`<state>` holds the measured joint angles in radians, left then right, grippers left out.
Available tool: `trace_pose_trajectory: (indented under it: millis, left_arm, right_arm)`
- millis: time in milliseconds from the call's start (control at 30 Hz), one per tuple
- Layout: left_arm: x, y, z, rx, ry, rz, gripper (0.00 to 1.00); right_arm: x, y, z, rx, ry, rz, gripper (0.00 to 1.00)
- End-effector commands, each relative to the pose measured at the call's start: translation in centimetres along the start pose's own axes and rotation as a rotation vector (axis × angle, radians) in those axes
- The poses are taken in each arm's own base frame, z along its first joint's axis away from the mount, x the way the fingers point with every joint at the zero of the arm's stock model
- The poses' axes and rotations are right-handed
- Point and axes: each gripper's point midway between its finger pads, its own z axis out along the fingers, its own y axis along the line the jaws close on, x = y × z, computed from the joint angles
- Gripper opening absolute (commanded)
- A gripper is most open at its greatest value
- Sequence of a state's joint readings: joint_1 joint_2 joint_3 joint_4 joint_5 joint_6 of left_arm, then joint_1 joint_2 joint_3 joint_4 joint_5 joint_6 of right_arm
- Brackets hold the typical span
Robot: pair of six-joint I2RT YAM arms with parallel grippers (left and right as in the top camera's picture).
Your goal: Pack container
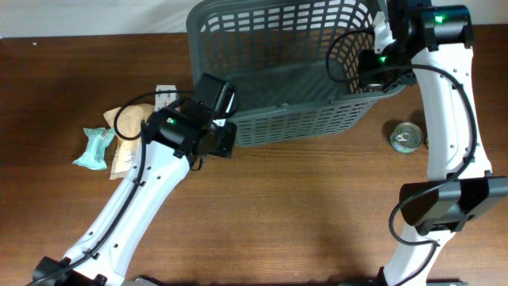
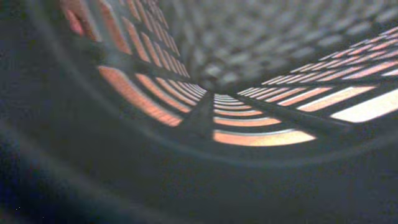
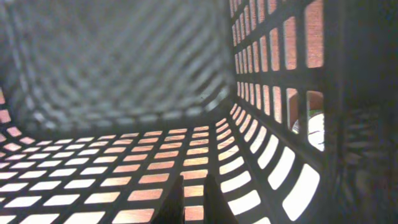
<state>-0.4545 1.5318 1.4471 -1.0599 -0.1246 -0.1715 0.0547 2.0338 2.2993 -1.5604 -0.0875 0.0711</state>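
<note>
A large dark grey slotted plastic basket [image 1: 294, 75] sits empty at the table's far edge, both grippers at its rim apparently steadying it, their jaws' state indiscernible.

My dark wooden table [image 1: 302, 206] carries the grey basket [image 1: 286, 79], a tin can [image 1: 406, 137], and snack packets [image 1: 107, 143] at left.
</note>
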Motion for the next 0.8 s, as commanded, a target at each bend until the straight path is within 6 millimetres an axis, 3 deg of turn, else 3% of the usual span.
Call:
trace_pose_trajectory:
  millis: [0, 100, 200, 333, 600, 767]
  left_arm:
    - [0.0, -0.2, 0.4, 0.036, 0.011, 0.067, 0.02]
    - [-0.2, -0.5, -1.1, 0.057, -0.011, 0.046, 0.02]
    - [-0.4, -1.1, -4.4, 0.122, -0.068, 0.029, 0.02]
    - [-0.1, -1.6, -6.1, 0.167, -0.090, 0.030, 0.02]
    - [-1.0, -2.2, -6.3, 0.193, -0.126, 0.034, 0.02]
    - [-1.7, -3.5, -4.8, 0.242, -0.112, 0.040, 0.02]
  right_arm:
    - [0.2, 0.5, -0.9, -0.029, -0.014, -0.015, 0.04]
    - [0.2, 0.5, -0.9, -0.029, -0.015, -0.015, 0.04]
    - [0.2, 0.5, -0.9, -0.030, -0.016, -0.016, 0.04]
    - [0.1, 0.6, -0.9, -0.033, -0.017, -0.016, 0.04]
    - [0.2, 0.6, -0.9, -0.037, -0.015, -0.015, 0.04]
    - [0.2, 0.6, -0.9, -0.037, -0.013, -0.015, 0.04]
